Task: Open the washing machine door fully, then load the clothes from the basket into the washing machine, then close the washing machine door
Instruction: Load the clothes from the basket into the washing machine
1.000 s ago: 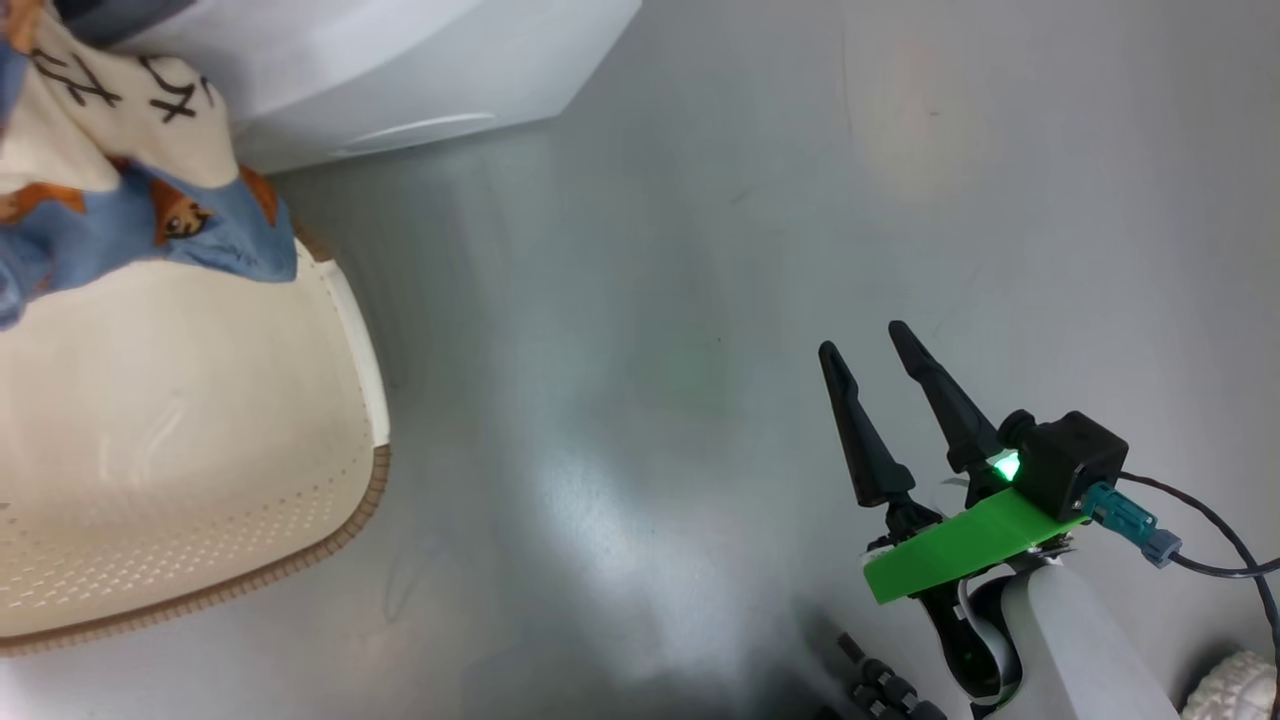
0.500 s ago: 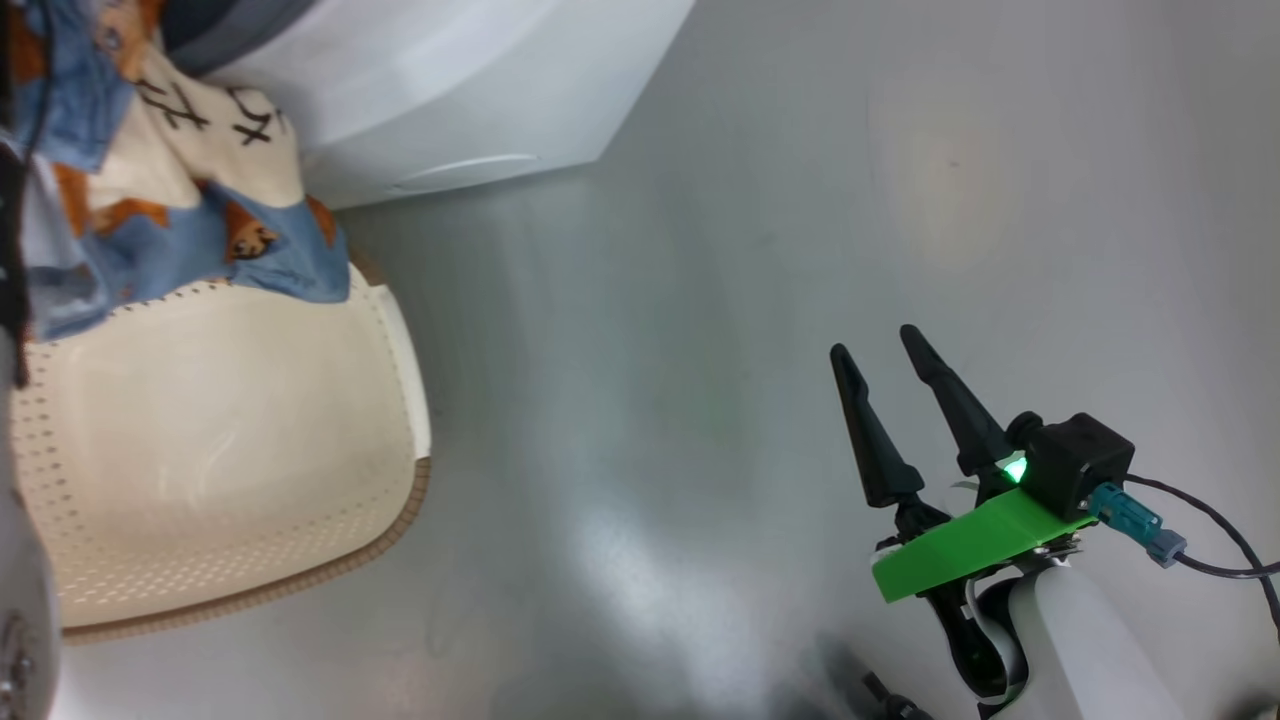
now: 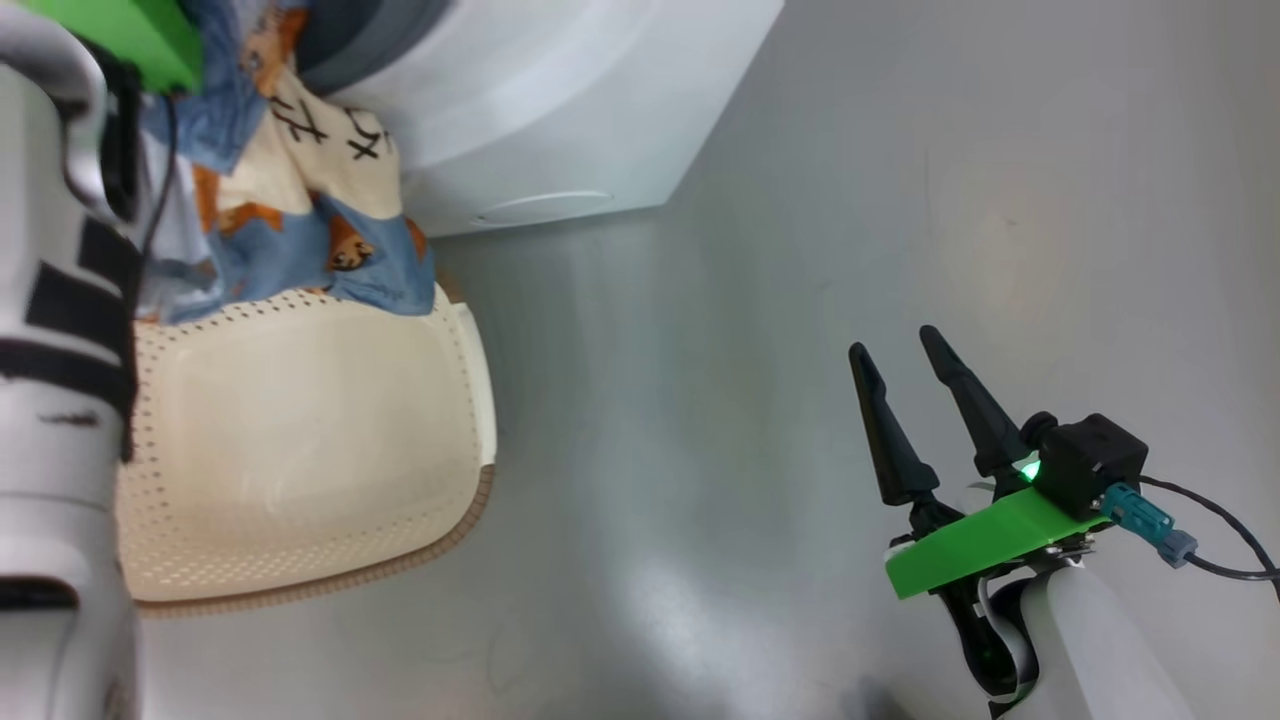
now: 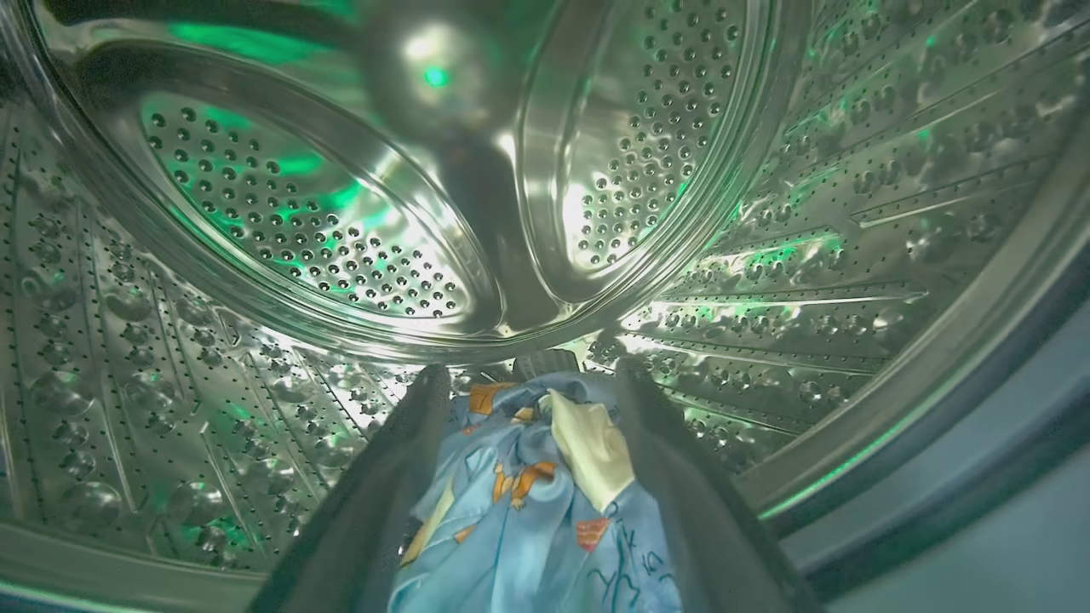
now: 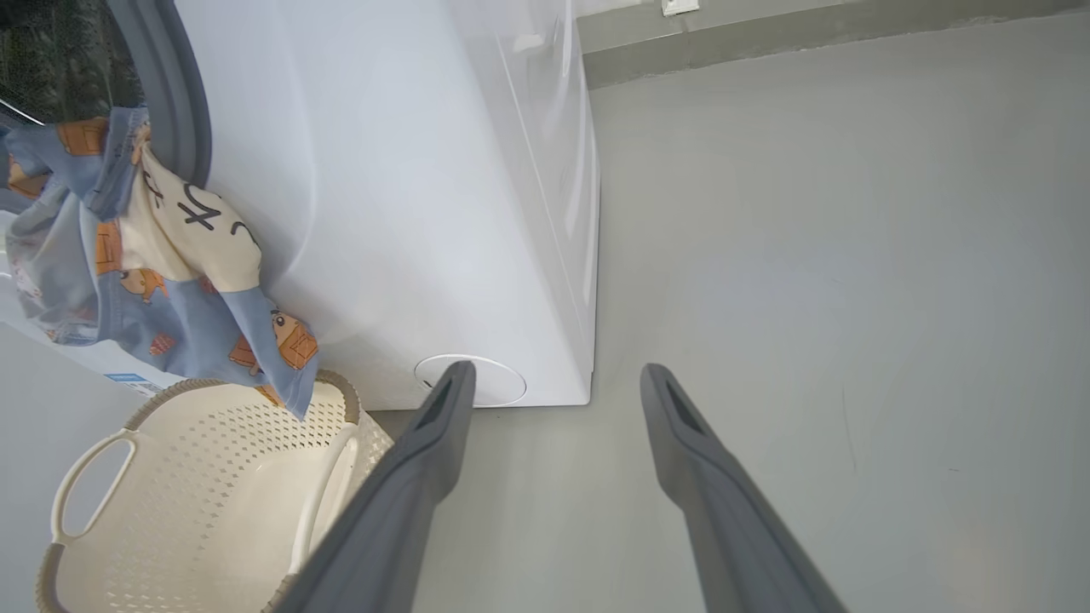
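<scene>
My left gripper point(image 4: 528, 375) reaches into the washing machine's perforated steel drum point(image 4: 341, 255). Its fingers stand wide apart, open, with the light-blue printed clothes point(image 4: 528, 511) bunched loosely between them. From the head view, the clothes point(image 3: 290, 200) trail out of the washing machine point(image 3: 560, 100) opening and hang over the far rim of the cream basket point(image 3: 400, 565), whose inside is bare. My right gripper point(image 3: 894, 341) hovers open over the floor to the right, holding nothing. The right wrist view shows the clothes point(image 5: 145, 247) draped from the grey gasket point(image 5: 170, 85) above the basket point(image 5: 213, 477). The washing machine door is out of view.
My pale left forearm point(image 3: 60, 300) runs up the left edge of the head view, beside the basket. The round white filter cap point(image 5: 494, 383) sits low on the machine's front. Bare grey floor point(image 3: 750, 300) spreads between the basket and my right gripper.
The head camera has swung left, so the basket and machine sit further right and my left forearm has come into view. The right gripper holds its pose, open.
</scene>
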`<state>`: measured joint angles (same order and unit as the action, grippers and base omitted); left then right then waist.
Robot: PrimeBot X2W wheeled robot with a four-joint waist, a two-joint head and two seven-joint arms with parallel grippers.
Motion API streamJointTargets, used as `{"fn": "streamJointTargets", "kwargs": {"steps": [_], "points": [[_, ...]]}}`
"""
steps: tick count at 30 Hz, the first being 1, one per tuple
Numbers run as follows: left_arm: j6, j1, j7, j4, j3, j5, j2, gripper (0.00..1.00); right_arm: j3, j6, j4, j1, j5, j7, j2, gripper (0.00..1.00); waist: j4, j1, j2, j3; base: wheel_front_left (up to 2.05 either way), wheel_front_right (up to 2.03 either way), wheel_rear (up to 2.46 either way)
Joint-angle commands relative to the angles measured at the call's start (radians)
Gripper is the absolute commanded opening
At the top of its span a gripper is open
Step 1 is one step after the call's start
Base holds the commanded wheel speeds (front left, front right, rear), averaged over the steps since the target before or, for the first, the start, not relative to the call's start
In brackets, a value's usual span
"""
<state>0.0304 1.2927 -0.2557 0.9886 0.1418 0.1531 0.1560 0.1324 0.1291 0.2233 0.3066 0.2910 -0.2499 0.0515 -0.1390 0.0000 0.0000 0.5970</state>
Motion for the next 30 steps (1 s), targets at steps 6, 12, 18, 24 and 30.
{"fn": "streamJointTargets", "kwargs": {"steps": [6, 12, 18, 24, 30], "points": [[0.002, -0.103, -0.006, -0.123, -0.022, 0.023, 0.030, 1.00, 0.008, 0.002, -0.015, -0.041, -0.014, -0.012, -0.001, 1.00, 0.035, 0.0000, 0.0000, -0.039, 0.00, 0.00, 0.00], [-0.005, -0.234, -0.006, -0.256, -0.038, 0.036, 0.027, 1.00, 0.007, 0.002, -0.012, -0.051, -0.015, -0.012, -0.001, 1.00, 0.049, 0.0000, 0.0000, -0.059, 0.00, 0.00, 0.00], [-0.026, -0.398, -0.006, -0.398, -0.049, 0.031, 0.031, 1.00, 0.003, 0.002, -0.017, -0.057, -0.018, -0.012, -0.001, 1.00, 0.058, 0.0000, 0.0000, -0.066, 0.00, 0.00, 0.00], [-0.056, -0.574, -0.006, -0.554, -0.070, 0.037, 0.011, 1.00, 0.011, 0.002, -0.019, -0.058, -0.035, -0.012, -0.001, 1.00, 0.062, 0.0000, 0.0000, -0.071, 0.00, 0.00, 0.00], [-0.080, -0.727, -0.006, -0.682, -0.101, 0.042, 0.012, 1.00, 0.014, 0.002, -0.016, -0.058, -0.038, -0.012, -0.001, 1.00, 0.062, 0.0000, 0.0000, -0.080, 0.00, 0.00, 0.00]]}}
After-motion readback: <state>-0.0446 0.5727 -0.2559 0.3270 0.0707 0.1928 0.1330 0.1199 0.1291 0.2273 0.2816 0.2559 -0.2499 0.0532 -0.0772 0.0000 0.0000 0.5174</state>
